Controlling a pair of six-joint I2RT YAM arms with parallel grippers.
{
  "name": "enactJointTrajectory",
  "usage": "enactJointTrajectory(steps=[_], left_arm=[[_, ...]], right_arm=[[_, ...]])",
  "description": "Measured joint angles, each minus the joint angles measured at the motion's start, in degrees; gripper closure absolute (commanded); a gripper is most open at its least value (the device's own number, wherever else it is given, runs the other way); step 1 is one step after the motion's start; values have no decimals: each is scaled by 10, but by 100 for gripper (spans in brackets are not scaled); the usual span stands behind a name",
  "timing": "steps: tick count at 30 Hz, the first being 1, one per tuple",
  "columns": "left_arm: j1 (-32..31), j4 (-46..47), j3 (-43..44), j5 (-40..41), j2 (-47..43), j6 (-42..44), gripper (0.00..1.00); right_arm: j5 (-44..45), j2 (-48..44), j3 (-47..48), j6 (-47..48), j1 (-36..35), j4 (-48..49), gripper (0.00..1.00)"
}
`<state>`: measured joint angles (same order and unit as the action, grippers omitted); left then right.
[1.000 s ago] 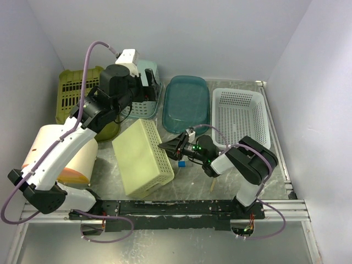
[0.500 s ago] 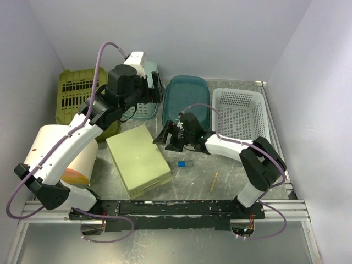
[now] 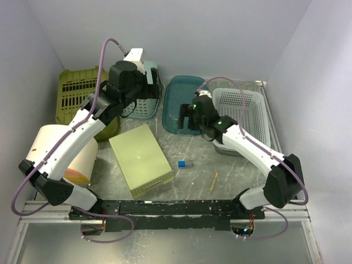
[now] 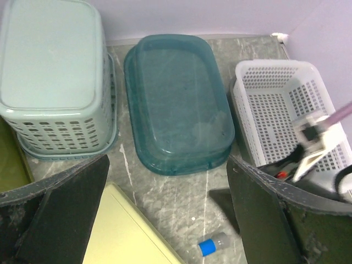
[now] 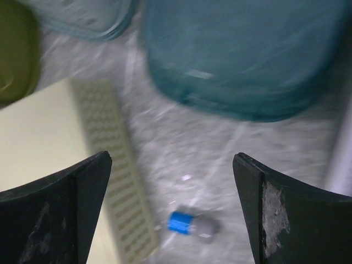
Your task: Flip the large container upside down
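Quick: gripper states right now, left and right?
Left gripper: open, holding nothing.
Right gripper: open, holding nothing.

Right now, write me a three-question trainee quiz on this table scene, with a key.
1. True or false: the left claw and the right claw are both open and hold nothing.
2. What lies on the table between the large pale yellow container and the wooden stick?
A. a blue-capped item
B. a spoon
C. a cup
3. Fill in: the basket just right of the teal tub is ____ in colour.

Key: 1 true; 2 A; 3 white.
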<state>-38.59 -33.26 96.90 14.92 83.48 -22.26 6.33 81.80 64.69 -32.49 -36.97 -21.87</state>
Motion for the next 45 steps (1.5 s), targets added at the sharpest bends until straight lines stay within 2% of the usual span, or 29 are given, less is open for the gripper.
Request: enactJointTrajectory(steps=[2, 5, 7, 12, 18, 26, 27, 31, 32, 36, 45], left_arm=[[15, 0, 2, -3, 0, 0, 0], [34, 1, 1, -16, 3, -2, 0], [42, 9, -8, -30, 8, -6, 1], [41, 42, -78, -102, 34, -24, 2], [4, 49, -138, -137, 102, -32, 1], [-71, 56, -138, -153, 157, -31, 1], [-75, 56, -138, -155, 161, -30, 1], [-81, 57, -138, -162, 176, -28, 1], [-81, 57, -138, -163, 178, -28, 1], [-83, 62, -138, -169, 186, -26, 1], [-91, 66, -110, -184, 206, -20, 1]], right_arm=[[51, -4, 11, 20, 28, -20, 10], [103, -5, 14, 46, 85, -38, 22], [116, -3, 14, 56, 132, -37, 24], [121, 34, 24, 80, 219, -24, 26], [70, 118, 43, 102, 242, -8, 34], [34, 176, 89, 116, 244, -2, 62], [32, 181, 88, 117, 244, -3, 67], [21, 181, 88, 122, 247, -7, 97], [20, 179, 88, 124, 250, -7, 100], [22, 148, 88, 132, 267, -21, 100], [1, -7, 136, 115, 275, -69, 100]])
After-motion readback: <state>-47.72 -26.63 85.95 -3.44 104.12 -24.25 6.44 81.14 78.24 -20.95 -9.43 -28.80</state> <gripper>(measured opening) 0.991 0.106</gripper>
